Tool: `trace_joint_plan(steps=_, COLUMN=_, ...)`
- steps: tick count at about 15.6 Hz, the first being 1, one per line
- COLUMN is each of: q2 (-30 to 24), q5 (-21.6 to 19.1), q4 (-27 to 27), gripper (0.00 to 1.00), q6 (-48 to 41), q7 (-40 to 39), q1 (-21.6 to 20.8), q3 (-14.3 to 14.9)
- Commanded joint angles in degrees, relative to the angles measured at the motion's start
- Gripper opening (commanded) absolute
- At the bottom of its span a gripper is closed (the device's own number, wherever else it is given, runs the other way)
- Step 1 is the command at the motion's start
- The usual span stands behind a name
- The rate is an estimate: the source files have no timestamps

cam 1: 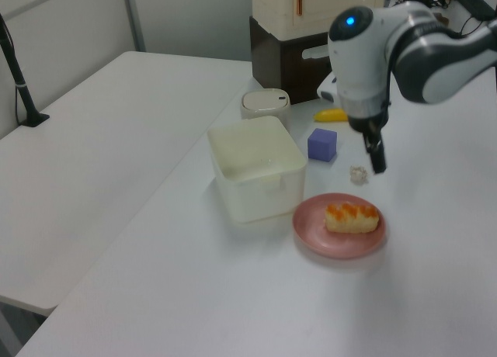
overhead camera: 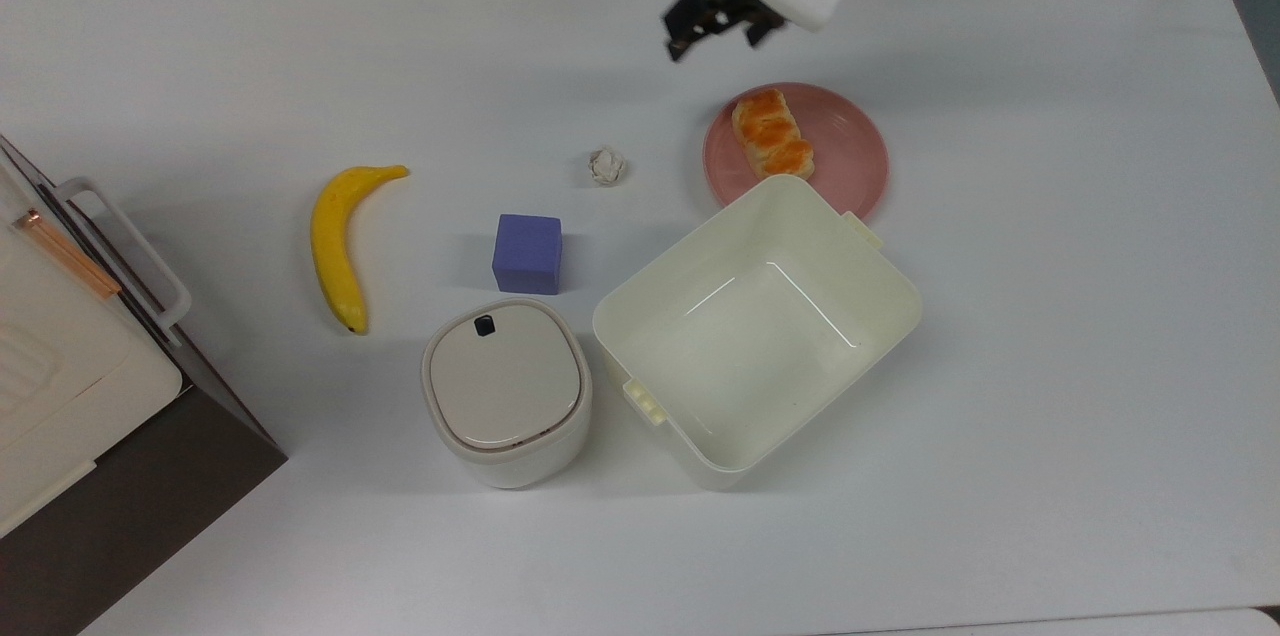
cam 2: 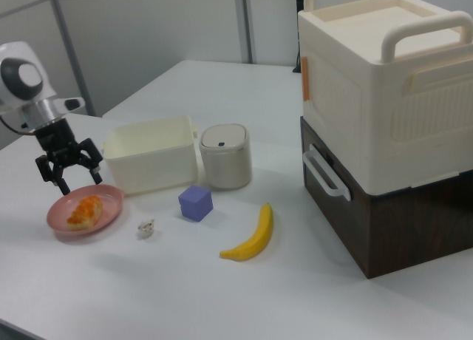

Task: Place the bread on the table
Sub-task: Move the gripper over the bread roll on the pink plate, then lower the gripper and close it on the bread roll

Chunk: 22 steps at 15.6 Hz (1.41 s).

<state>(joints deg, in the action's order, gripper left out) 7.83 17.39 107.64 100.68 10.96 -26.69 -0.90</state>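
Nothing of the task is done yet: bread roll [overhead camera: 772, 134] lies on the pink plate [overhead camera: 850, 151], toward the rim farthest from the cream tub [overhead camera: 757, 330], untouched. Gripper [overhead camera: 717, 23] hangs above the white surface [overhead camera: 1050, 266] just off the plate's edge, on the side away from the tub; in the right view it sits just above the plate, fingers pointing down. Jaws spread wide, holding nothing. Paper ball [overhead camera: 606, 166] rests near the plate, purple cube [overhead camera: 527, 253] and banana [overhead camera: 341, 243] farther off.

Left to do, by my reading: line up over the roll, descend, grip it, lift it off the plate, set it on bare surface.
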Motion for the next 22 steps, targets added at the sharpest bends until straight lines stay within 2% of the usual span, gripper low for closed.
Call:
trace_joint_plan(steps=1, q2=-0.10, q5=0.19, q4=3.72, gripper=1.00, q6=10.48, q7=9.95, q1=-1.52, q3=-1.12)
trace_joint_plan(steps=4, q2=1.31, q5=-2.97, q4=3.72, gripper=1.00, q6=14.88, q7=12.41, q1=-2.14, q3=-2.70)
trace_joint_plan(steps=7, q2=2.63, q5=-2.98, q4=3.81, gripper=1.00, q6=16.65, q7=14.61, q1=-2.14, q3=-4.37)
trace_joint_plan(steps=15, q2=7.37, q5=-2.10, q4=3.28, gripper=1.00, q6=17.53, q7=11.90, q1=1.64, q3=-4.20)
trace_joint_plan(steps=19, q2=8.96, q5=-1.13, q4=3.45, gripper=1.00, q6=17.53, q7=11.80, q1=1.73, q3=-4.20)
trace_joint_plan(steps=20, q2=9.48, q5=-1.05, q4=3.37, gripper=0.98, q6=17.53, q7=11.81, q1=1.73, q3=-4.20)
trace_joint_plan(steps=22, q2=9.75, q5=-0.43, q4=3.37, gripper=0.77, q6=17.53, q7=11.98, q1=1.82, q3=-4.20)
